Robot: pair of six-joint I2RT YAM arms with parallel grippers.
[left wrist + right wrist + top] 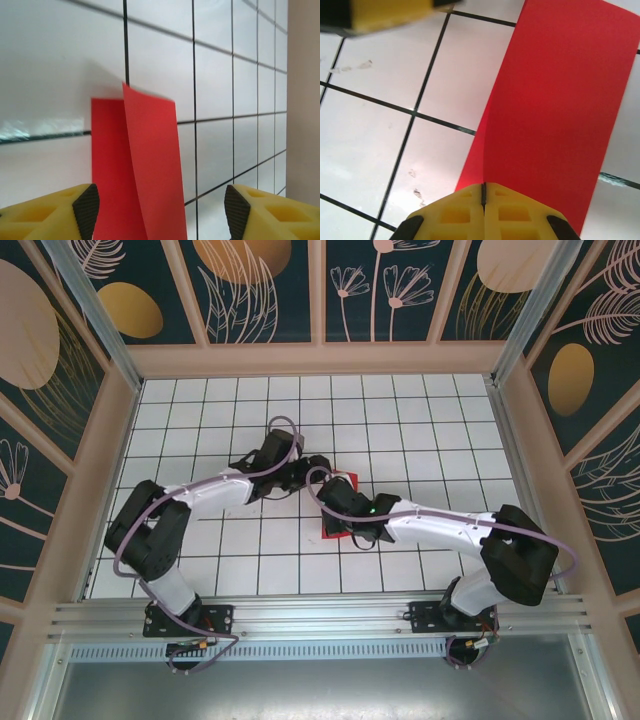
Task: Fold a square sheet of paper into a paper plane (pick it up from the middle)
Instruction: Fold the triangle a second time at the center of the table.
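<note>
The square sheet of paper [330, 530] is bright red and folded in two into a long rectangle, at the middle of the white grid table. My right gripper [484, 192] is shut on the loose edge of the sheet [560, 110], which stretches away from the jaws. In the top view the right gripper [335, 502] sits over the paper, with my left gripper [305, 472] just to its upper left. The left gripper [160, 212] is open. The sheet [145, 160] stands between its pads [86, 212], nearer the left one, with one flap lifted.
The tiled table [420, 420] has free room beyond and beside the arms. Wooden walls [520, 430] enclose it, one close by in the left wrist view [305, 100]. A metal rail [320, 615] runs along the near edge. A left gripper finger [390, 12] shows in the right wrist view.
</note>
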